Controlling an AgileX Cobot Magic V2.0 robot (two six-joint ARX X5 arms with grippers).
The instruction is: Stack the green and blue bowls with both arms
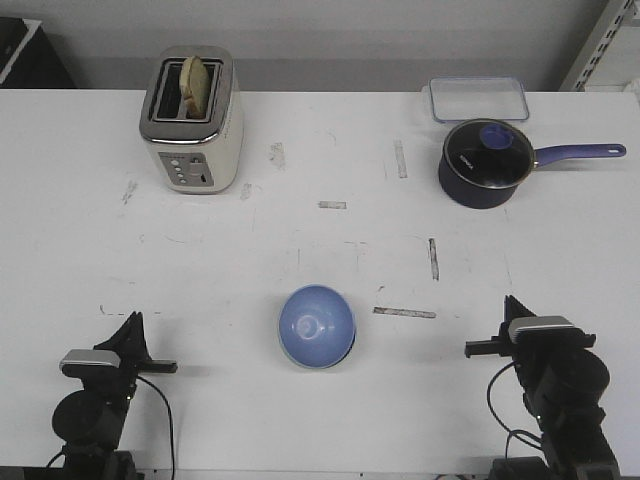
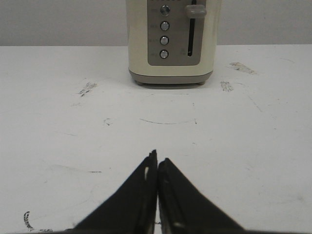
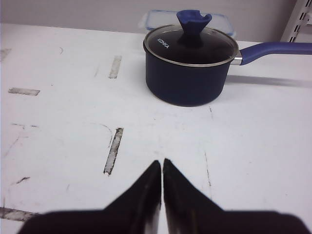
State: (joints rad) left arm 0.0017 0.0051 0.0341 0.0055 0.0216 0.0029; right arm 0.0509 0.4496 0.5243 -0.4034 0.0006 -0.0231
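The light blue bowl (image 1: 316,326) stands upright on the white table (image 1: 220,270), in the middle near the front. A thin pale edge runs under its lower right rim; I cannot tell whether that is the green bowl, and no separate green bowl shows. My left gripper (image 1: 131,320) rests at the front left, well left of the bowl. It is shut and empty, with its jaws together over bare table in the left wrist view (image 2: 157,158). My right gripper (image 1: 512,303) rests at the front right, also shut and empty (image 3: 162,162). Neither wrist view shows a bowl.
A cream toaster (image 1: 192,120) with bread in its slot stands at the back left and also shows in the left wrist view (image 2: 170,41). A dark blue lidded saucepan (image 1: 485,163) with a long handle stands at the back right (image 3: 187,66). A clear lidded container (image 1: 478,98) lies behind it.
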